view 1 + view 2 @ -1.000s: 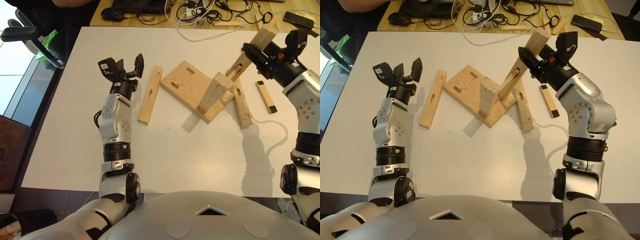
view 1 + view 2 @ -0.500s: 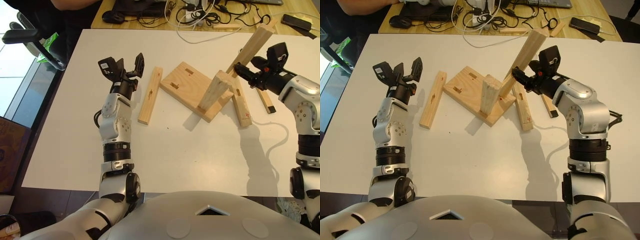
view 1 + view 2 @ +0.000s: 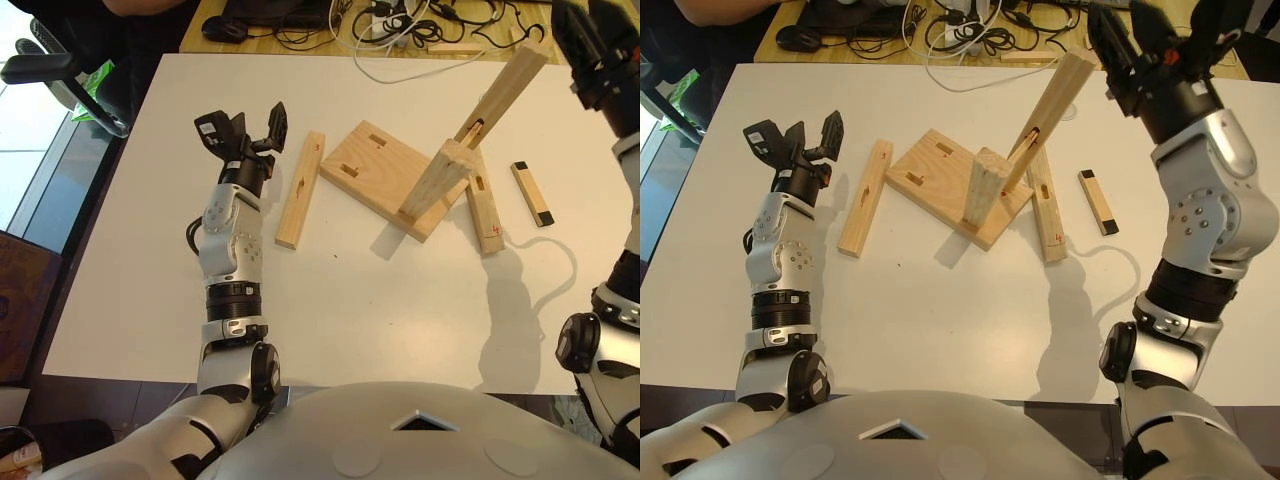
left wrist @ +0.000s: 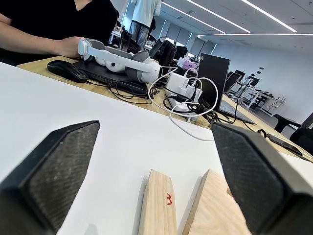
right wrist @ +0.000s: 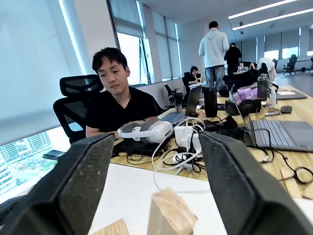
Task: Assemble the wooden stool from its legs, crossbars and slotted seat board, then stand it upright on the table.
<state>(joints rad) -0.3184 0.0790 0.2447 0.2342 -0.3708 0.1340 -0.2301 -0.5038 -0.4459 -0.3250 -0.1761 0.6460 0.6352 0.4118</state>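
The step in hand looks like seating a second leg in the slotted seat board (image 3: pixel 372 170), which lies flat mid-counter (image 3: pixel 330 300) with one upright leg (image 3: pixel 433 182) standing at its near right corner. A tilted leg (image 3: pixel 1050 108) slants up and away from just behind that upright one; whether its foot sits in a slot or merely leans there cannot be told. The right pincer (image 3: pixel 1160 35) hangs close to the leg's top end, fingers spread wide and holding nothing. To finish well, it would probably take the leg low, near the board, swing it square to the seat, then press straight down along the slot so the tenon does not jam. The left pincer (image 3: pixel 247 128) hovers wide open and empty to the left; pinning the board's free corner with it would likely stop the board skating. A loose leg (image 3: pixel 300 190) lies between that pincer and the board, a second spare leg (image 3: pixel 485 205) lies against the board's right side, and a short crossbar (image 3: pixel 530 193) rests apart farther right. A thin shadow (image 3: pixel 545 262) curls near the spare leg and could not snag a low approach.
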